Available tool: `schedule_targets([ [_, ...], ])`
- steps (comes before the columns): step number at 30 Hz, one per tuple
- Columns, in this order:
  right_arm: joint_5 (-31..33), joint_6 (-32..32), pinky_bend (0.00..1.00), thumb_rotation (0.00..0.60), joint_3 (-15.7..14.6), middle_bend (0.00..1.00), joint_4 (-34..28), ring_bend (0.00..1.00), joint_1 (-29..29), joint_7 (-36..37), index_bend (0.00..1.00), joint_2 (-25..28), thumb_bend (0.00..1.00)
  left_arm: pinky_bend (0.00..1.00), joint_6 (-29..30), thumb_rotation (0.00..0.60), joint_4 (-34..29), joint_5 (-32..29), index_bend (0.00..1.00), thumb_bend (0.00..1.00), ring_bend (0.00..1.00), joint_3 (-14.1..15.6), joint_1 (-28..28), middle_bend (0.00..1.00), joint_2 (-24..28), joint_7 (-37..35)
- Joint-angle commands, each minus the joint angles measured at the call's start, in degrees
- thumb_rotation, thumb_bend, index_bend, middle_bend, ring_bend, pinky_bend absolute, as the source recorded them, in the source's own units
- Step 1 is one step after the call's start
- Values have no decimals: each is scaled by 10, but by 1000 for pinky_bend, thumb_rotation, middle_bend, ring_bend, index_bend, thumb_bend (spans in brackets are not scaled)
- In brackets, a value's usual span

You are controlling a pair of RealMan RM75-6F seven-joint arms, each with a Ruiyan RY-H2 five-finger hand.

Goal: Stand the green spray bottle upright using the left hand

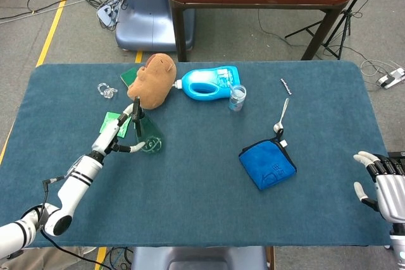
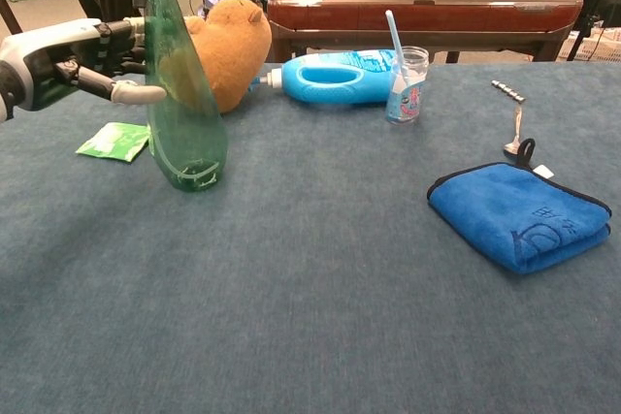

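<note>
The green spray bottle (image 1: 147, 137) (image 2: 184, 104) stands on its base on the left part of the blue table, its black nozzle up and leaning slightly left. My left hand (image 1: 114, 132) (image 2: 60, 53) is just left of it with its fingers spread. The thumb tip reaches the bottle's left edge and the other fingers sit beside the neck, not wrapped around it. My right hand (image 1: 380, 184) hovers above the table's front right edge, fingers apart and holding nothing. It does not show in the chest view.
A brown plush animal (image 1: 152, 80) (image 2: 228, 46) lies right behind the bottle, with a blue detergent bottle (image 1: 209, 83) lying beside it and a small jar (image 1: 237, 98). A green packet (image 1: 112, 121) is under my left hand. A blue cloth (image 1: 267, 164) and a spoon (image 1: 281, 117) are to the right.
</note>
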Motion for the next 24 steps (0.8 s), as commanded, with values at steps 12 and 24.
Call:
schedule_targets([
  [12, -1, 3, 193, 600, 1, 228, 3, 157, -1, 6, 265, 4, 354, 0, 20, 600, -68, -9, 0, 268, 0, 29, 42, 0, 86, 80],
  [24, -4, -11, 193, 600, -3, 228, 8, 157, 4, 34, 265, 11, 354, 0, 153, 600, -139, -73, 0, 267, 0, 48, 140, 0, 136, 309],
])
